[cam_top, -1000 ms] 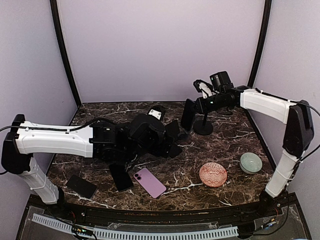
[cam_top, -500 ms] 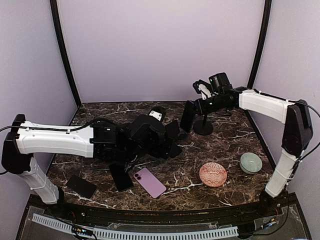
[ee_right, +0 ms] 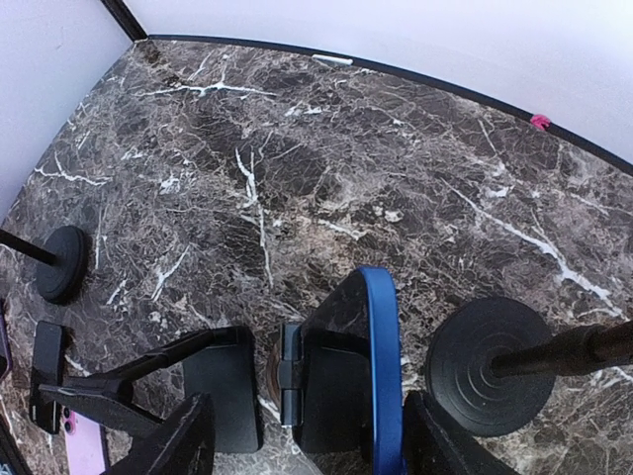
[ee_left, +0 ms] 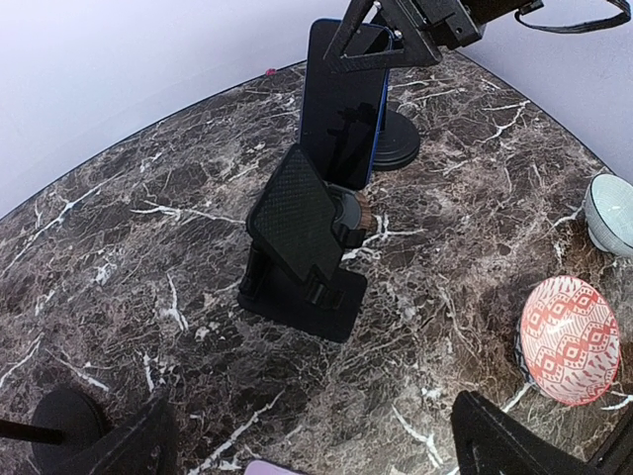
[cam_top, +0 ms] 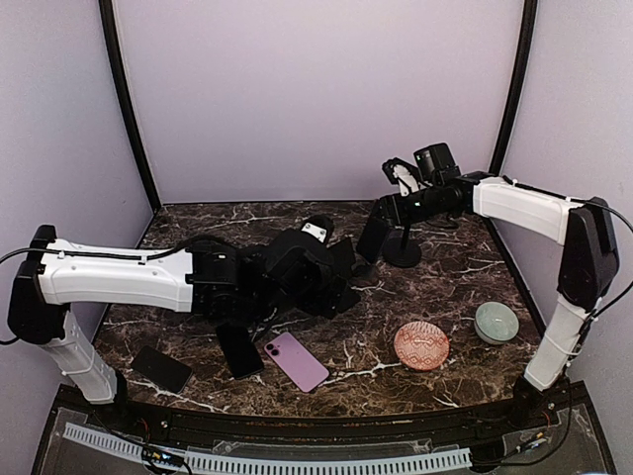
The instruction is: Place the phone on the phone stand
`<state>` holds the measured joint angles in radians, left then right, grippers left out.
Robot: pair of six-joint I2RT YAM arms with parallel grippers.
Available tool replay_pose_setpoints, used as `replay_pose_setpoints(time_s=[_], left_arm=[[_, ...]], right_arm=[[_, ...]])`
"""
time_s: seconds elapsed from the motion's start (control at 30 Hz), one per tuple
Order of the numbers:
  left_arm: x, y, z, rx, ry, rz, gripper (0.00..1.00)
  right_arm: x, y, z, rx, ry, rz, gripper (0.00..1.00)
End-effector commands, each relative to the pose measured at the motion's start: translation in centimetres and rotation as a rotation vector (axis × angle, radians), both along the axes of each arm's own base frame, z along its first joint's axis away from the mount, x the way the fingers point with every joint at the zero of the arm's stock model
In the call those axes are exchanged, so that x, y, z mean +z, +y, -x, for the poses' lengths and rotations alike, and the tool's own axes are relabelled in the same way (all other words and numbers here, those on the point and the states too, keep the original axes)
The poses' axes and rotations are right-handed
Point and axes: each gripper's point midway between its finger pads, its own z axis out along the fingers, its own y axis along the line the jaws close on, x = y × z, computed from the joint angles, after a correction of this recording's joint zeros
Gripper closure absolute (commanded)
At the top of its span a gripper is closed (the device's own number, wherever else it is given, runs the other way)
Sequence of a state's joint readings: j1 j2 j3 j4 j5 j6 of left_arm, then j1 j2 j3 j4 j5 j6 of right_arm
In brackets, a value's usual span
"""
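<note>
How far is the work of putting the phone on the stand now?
Done: the phone is picked up and let go by the right claw. In hand: it is upright close by the phone stand, though whether they touch is unclear, the right claw still opening around it. Left: draw the right claw away.

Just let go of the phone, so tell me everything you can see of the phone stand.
The phone stand is black: a tilted back plate with a woven texture, hinged to a flat base on the marble table. The phone is close by it, between the right gripper's opened fingers; whether phone and stand touch is unclear.
</note>
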<state>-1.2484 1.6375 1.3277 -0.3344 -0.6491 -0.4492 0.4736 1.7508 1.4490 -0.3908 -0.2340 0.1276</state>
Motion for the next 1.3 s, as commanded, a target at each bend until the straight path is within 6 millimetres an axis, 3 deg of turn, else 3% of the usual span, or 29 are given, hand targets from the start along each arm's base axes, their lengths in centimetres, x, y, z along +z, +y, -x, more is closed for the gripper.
replay_pose_setpoints(time_s=[0.0,0.17,0.33,0.37,0.4,0.5,0.57,0.7,0.8,1.0,1.07,1.17,1.27], left_arm=[[0.9,-0.4,0.1,-0.007,0.001,0.015,0.01],[1.1,-0.4,0.1,-0.012,0.001,0.013,0.01],[1.6,-0.5,0.1,-0.027,-0.014,-0.009,0.01],[1.7,-0.5,0.0,-0.031,-0.020,-0.018,0.01],[1.9,-0.4,-0.1,-0.031,-0.029,-0.030,0.01],[2.6,0.9,-0.7,0.018,-0.063,-0.110,0.01],[2.7,1.8,-1.0,0.028,-0.051,-0.162,0.01],[1.7,2.9,-0.7,-0.026,0.068,-0.218,0.01],[1.1,3.7,0.2,-0.063,0.131,-0.259,0.01],[0.8,8.0,1.0,0.057,0.184,-0.300,0.01],[0.9,9.1,1.3,0.088,0.197,-0.286,0.01],[1.7,10.9,1.7,0.141,0.202,-0.253,0.01],[3.7,11.7,1.7,0.174,0.206,-0.150,0.01]], right_arm=[[2.4,0.2,-0.1,0.009,-0.062,-0.020,0.32],[5.4,-0.4,0.1,0.004,-0.123,-0.008,0.28],[9.5,-3.0,0.2,-0.029,-0.234,0.056,0.24],[11.5,-3.8,1.0,-0.029,-0.277,0.051,0.24],[12.2,-4.2,1.5,-0.017,-0.293,0.057,0.24],[13.0,-4.7,3.8,0.072,-0.301,0.069,0.25],[13.2,-3.8,6.6,0.207,-0.299,0.037,0.28],[11.0,-2.0,11.9,0.392,-0.314,0.041,0.37],[7.1,0.3,16.2,0.553,-0.251,0.040,0.37],[1.4,4.9,23.6,0.842,-0.151,0.057,0.37],[0.0,6.1,24.8,0.893,-0.163,0.101,0.35],[-1.8,8.0,25.0,0.883,-0.184,0.166,0.29],[-3.2,10.3,26.3,0.914,-0.179,0.206,0.20]])
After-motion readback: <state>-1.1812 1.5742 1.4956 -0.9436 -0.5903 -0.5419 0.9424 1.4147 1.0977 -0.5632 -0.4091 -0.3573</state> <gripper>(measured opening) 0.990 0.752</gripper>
